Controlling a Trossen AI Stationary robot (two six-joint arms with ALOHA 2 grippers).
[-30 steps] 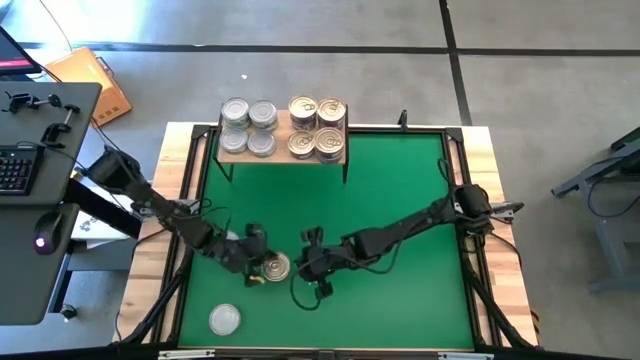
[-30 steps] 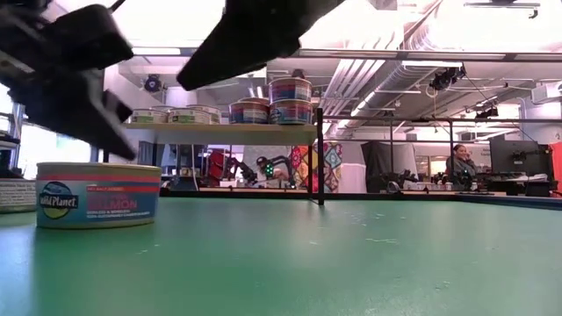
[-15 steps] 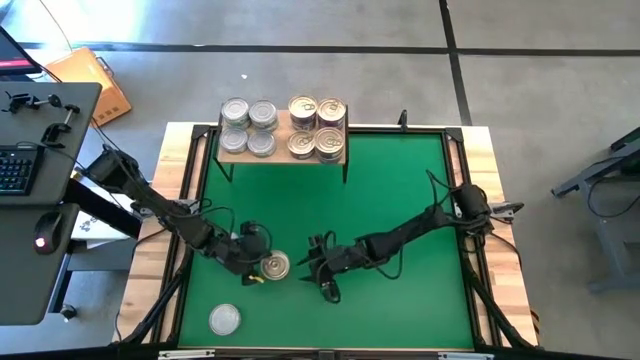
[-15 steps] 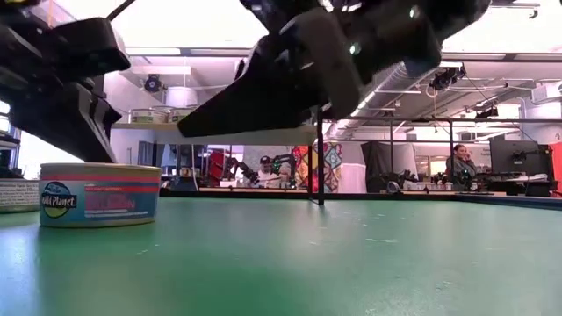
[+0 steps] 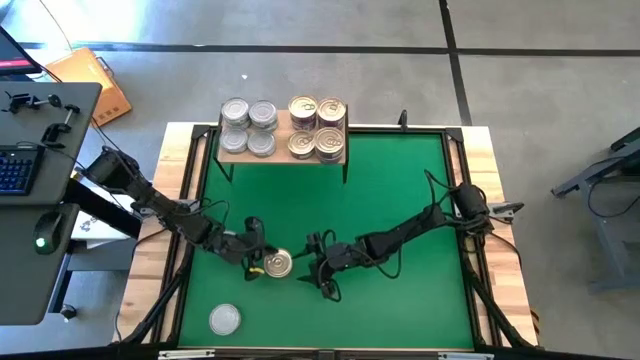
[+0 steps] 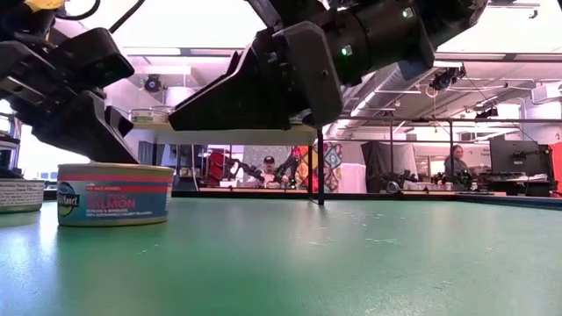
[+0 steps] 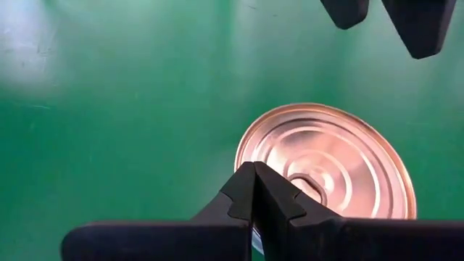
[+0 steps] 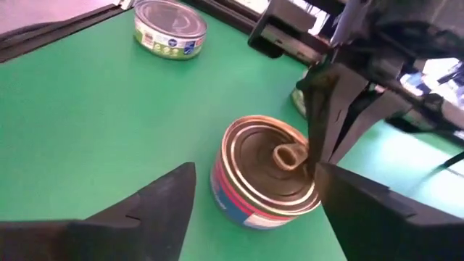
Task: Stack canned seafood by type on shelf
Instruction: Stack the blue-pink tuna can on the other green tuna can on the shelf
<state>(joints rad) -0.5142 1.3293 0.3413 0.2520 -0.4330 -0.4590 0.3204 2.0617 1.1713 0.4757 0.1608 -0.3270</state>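
A gold-lidded salmon can stands on the green mat between my two grippers. My left gripper is shut at the can's left side. My right gripper hangs open just to the can's right, low over the mat. In the right wrist view its fingers stand on either side of the can without touching it. A silver-lidded can rests on the mat near the front left corner. The shelf at the far edge carries silver-lidded cans on its left half and gold-lidded cans on its right half. My left gripper touches the can's top rim on its left side with its shut fingertips. The fingers slant down from the table's left. The can stands upright on the mat.
The green mat lies open between the shelf and the grippers. A pale wood frame borders it. A desk with a keyboard and mouse stands off the table's left. In the low view a person sits far behind the table.
My right gripper has sunk toward the mat beside the can and tipped more level. My left gripper has moved a little toward the table's right, and the gold-lidded can has slid a short way right along the mat, staying upright.
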